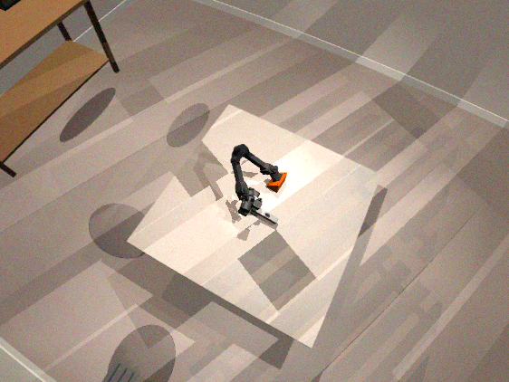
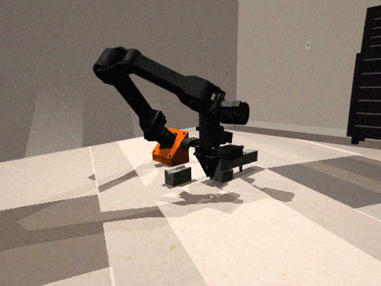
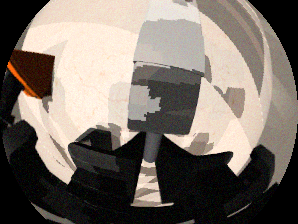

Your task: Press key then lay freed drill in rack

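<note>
A grey fixture block (image 2: 249, 156) (image 1: 270, 219) (image 3: 166, 50) lies on a white tabletop, with a small dark key (image 2: 241, 146) standing near its far end. My gripper (image 2: 211, 173) (image 3: 149, 132) (image 1: 247, 209) points down at the fixture's near end. Its fingers are closed around the thin grey drill shaft (image 3: 153, 152) that sticks out of the block. In the exterior view the fingers hide the drill. The rack (image 2: 177, 175), a small dark grey cradle, sits on the tabletop just left of the gripper.
The arm's orange base (image 2: 171, 149) (image 1: 276, 181) (image 3: 32, 72) stands behind the rack. A wooden table (image 1: 32, 68) is far off at the upper left, and a dark shelf unit (image 2: 367, 78) stands by the right wall.
</note>
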Tool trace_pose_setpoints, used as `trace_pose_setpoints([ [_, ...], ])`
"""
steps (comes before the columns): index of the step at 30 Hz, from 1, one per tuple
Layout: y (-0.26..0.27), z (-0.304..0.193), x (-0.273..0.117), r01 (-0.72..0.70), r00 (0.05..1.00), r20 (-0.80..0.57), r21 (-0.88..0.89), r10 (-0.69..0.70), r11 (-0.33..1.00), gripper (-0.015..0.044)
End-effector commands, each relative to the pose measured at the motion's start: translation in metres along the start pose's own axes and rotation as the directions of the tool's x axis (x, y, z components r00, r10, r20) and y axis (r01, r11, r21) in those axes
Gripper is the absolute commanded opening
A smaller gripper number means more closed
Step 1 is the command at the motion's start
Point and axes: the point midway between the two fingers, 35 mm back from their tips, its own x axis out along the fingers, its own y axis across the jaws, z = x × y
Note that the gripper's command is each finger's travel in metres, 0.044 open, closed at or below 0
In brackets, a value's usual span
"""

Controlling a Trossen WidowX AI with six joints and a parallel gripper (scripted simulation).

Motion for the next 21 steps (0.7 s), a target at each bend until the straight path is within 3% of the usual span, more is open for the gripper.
trace_pose_setpoints([
  [1, -0.001, -0.001, 0.000, 0.003, 1.000, -0.001, 0.005, -0.003, 1.000, 0.0000],
  [21, 0.000, -0.020, -0.002, 0.001, 1.000, -0.007, -0.004, -0.001, 1.000, 0.0000],
])
